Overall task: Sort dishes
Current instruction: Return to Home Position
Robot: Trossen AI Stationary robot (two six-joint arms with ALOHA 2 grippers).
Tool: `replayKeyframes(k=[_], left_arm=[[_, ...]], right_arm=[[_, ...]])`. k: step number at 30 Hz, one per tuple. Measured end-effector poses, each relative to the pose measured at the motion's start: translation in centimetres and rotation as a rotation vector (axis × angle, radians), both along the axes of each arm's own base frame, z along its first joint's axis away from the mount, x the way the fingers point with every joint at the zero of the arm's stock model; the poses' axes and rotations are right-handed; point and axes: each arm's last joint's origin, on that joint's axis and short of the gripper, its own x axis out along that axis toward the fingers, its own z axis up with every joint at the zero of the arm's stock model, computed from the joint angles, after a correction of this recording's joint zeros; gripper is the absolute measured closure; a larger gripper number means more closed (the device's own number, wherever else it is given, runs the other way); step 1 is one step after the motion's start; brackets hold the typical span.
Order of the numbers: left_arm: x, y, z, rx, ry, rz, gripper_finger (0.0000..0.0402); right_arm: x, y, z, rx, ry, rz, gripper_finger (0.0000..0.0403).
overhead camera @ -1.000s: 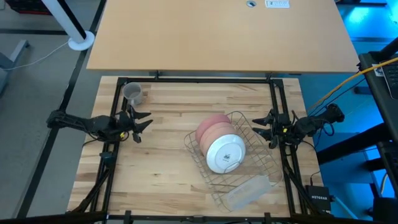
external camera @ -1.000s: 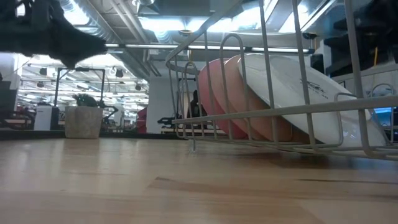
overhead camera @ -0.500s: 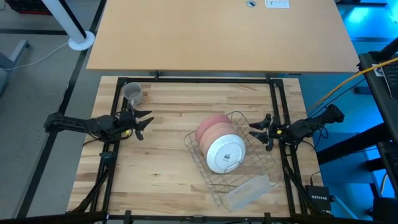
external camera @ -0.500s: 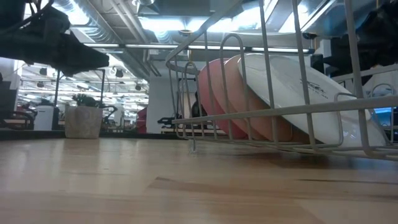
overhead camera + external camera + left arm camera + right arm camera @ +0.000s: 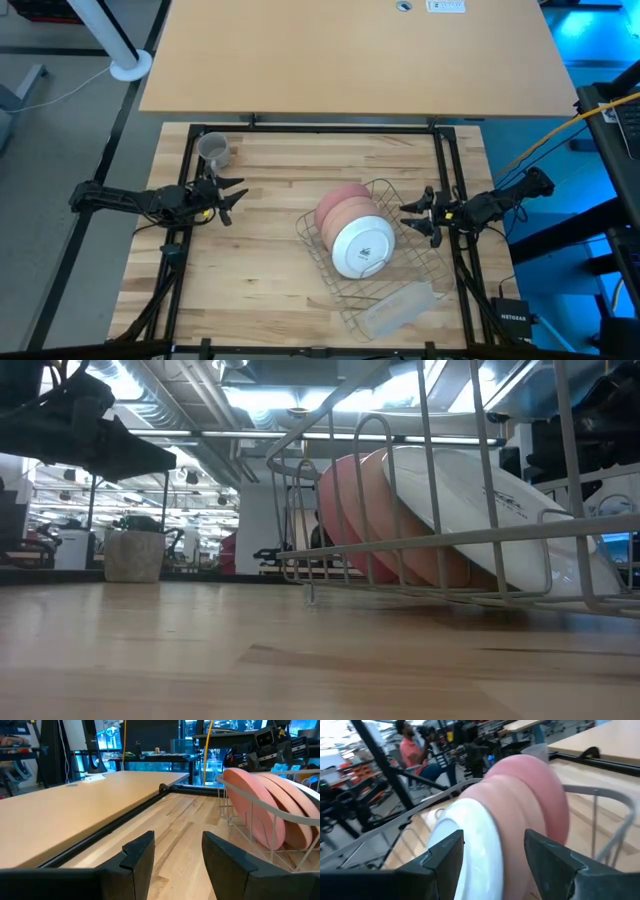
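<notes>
Wooden table (image 5: 260, 275), plates (image 5: 348, 212) racked; left fingers (image 5: 137, 857), right fingers (image 5: 442, 857) parted at edges

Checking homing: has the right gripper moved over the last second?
Yes. The right gripper has edged toward the wire rack in the high view.

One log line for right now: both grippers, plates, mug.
left gripper: open, empty | right gripper: open, empty, beside wire rack | pink plates, white-backed plate: standing in rack | grey mug: on table, outside rack
</notes>
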Motion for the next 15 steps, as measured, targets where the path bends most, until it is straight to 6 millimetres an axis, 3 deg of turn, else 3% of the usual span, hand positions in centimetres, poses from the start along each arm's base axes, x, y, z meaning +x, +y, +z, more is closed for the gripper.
replayKeyframes(k=[15], left_arm=[[0.0, 0.0, 0.0, 0.0, 0.0, 0.0, 0.0245]], right_arm=[[0.0, 0.09, -0.04, 0.002, 0.003, 0.03, 0.0192]])
